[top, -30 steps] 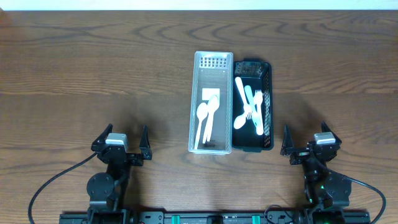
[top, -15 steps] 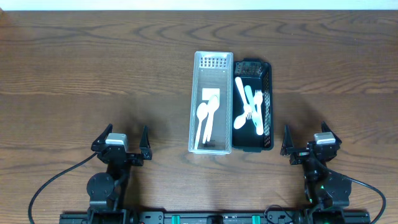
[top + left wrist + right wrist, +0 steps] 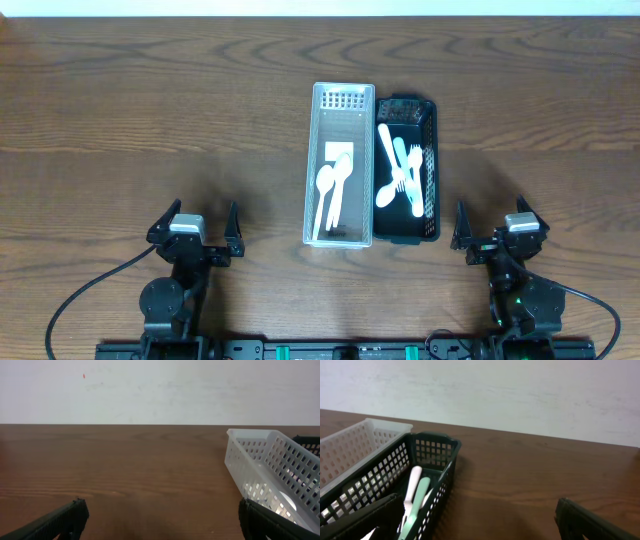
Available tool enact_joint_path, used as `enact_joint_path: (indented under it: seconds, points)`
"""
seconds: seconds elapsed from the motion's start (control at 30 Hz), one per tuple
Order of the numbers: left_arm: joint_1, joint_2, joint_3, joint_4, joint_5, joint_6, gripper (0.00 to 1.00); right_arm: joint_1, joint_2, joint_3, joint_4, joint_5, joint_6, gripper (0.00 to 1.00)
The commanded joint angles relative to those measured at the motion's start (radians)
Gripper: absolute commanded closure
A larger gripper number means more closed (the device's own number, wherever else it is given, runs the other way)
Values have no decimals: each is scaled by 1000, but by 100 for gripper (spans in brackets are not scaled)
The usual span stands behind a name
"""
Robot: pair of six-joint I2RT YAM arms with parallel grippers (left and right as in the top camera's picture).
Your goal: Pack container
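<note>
A white perforated basket point(image 3: 312, 160) stands at the table's middle with white plastic spoons point(image 3: 331, 190) in it; it also shows in the left wrist view point(image 3: 260, 465) and the right wrist view point(image 3: 350, 445). Touching its right side is a dark green basket point(image 3: 432, 160) holding white and pale green cutlery point(image 3: 398, 170), also seen in the right wrist view point(image 3: 432, 455). My left gripper point(image 3: 195, 235) is open and empty at the front left point(image 3: 160, 520). My right gripper point(image 3: 497, 232) is open and empty at the front right point(image 3: 480, 520), just right of the green basket.
The table is brown wood point(image 3: 150, 120). A pale wall point(image 3: 150, 390) rises behind the table's far edge. Black cables point(image 3: 90, 290) trail from both arm bases at the front edge.
</note>
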Motion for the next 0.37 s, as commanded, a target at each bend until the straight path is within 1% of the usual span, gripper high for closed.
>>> enact_joint_path:
  seconds: [0.0,0.33]
  points:
    - [-2,-7,-24,-22,29,-9,2,10,-7,-2,-5,2,14,1]
    - [-2,-7,-24,-22,29,-9,2,10,-7,-2,-5,2,14,1]
